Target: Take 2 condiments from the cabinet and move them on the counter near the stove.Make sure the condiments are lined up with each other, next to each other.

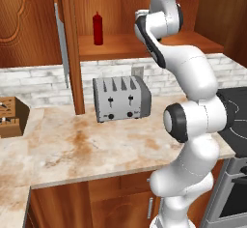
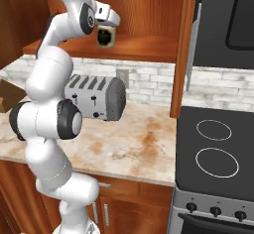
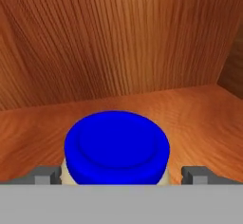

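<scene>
A: What sits on the cabinet shelf (image 1: pixel 144 46)?
B: The red squeeze bottle (image 1: pixel 98 28) stands upright on its wood-grain board toward the left; the cream jar (image 2: pixel 105 36) with the blue lid (image 3: pixel 116 146) is further right, though whether it rests on the board cannot be told.
A: And the counter (image 1: pixel 82 147)?
B: The silver toaster (image 1: pixel 120 98) stands at the back by the brick wall, a wooden block (image 1: pixel 10 117) at the left end, and the black stove (image 2: pixel 216 148) adjoins its right end

Arm reared high, wrist bent forward; pincer (image 3: pixel 121 174) level, fingers (image 3: pixel 46 174) spread wide, seemingly not yet clamped.
</scene>
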